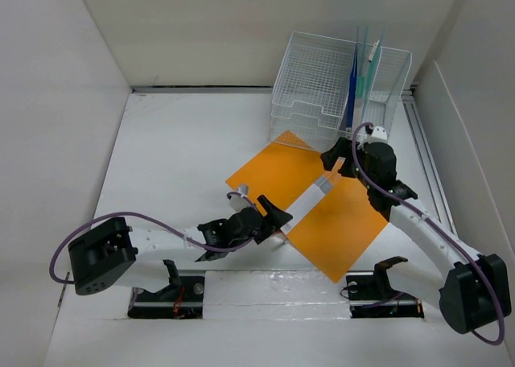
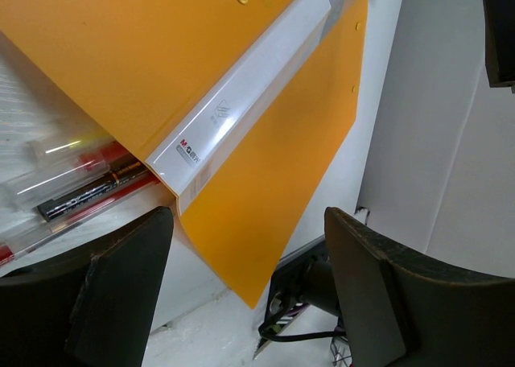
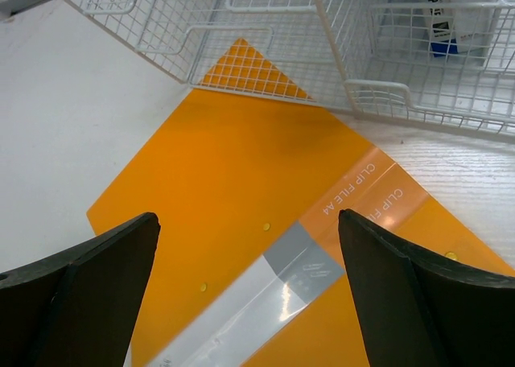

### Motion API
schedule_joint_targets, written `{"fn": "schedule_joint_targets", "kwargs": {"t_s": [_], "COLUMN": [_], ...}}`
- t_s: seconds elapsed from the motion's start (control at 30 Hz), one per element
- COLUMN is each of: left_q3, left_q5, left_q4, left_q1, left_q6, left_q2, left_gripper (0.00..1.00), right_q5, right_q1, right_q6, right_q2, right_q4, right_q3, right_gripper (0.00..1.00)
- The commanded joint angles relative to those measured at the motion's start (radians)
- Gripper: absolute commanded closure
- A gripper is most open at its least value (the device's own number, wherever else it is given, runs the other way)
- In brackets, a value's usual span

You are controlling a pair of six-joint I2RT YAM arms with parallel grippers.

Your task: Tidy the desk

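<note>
Lying open and flat on the large matte white desk (image 1: pixel 169 158) is an orange plastic clip-file folder (image 1: pixel 269 174), turned diagonal, roughly centre-right of the tabletop. A pale translucent spine strip (image 1: pixel 310 198) runs down its middle, with "CLIP FILE A4" printed beside it in the right wrist view. The desk fills the whole floor of the white-walled cell, with both arm bases at its near edge.

The folder's far corner sits under the front edge of the white wire-mesh file organizer (image 1: pixel 314 77), which stands at the far right of the desk. A dark blue upright folder (image 1: pixel 352 85) stands in the organizer's right part, with something teal next to it.

The left gripper (image 1: pixel 269 214) is low at the near end of the spine strip. Its fingers (image 2: pixel 121 294) are apart, with the folder's near edge showing between them; contact unclear. Loose black and red pens (image 2: pixel 80 191) poke out from beneath the folder there.

The right gripper (image 1: pixel 336 159) is above the far end of the strip, fingers (image 3: pixel 402 294) spread wide, nothing held.
</note>
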Motion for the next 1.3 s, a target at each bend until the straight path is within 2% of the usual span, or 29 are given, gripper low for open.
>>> {"fn": "schedule_joint_targets", "kwargs": {"t_s": [0.0, 0.93, 1.13, 1.27], "left_q3": [0.026, 0.085, 0.088, 0.102], "left_q5": [-0.024, -0.052, -0.105, -0.137], "left_q4": [0.012, 0.117, 0.162, 0.163], "left_q1": [-0.004, 0.015, 0.015, -0.005], "left_q6": [-0.027, -0.003, -0.007, -0.015], "left_q2": [-0.001, 0.165, 0.189, 0.217], "left_gripper": [0.29, 0.35, 0.48, 0.48], "right_q5": [-0.014, -0.08, -0.089, -0.094], "right_q1": [0.008, 0.018, 0.027, 0.027], "right_q6": [-0.011, -0.01, -0.008, -0.003], "right_q2": [-0.028, -0.108, -0.117, -0.128], "right_q4": [0.029, 0.021, 0.023, 0.027], "right_q3": [-0.007, -0.027, -0.035, -0.042], "right_gripper": [0.02, 0.03, 0.04, 0.04]}}
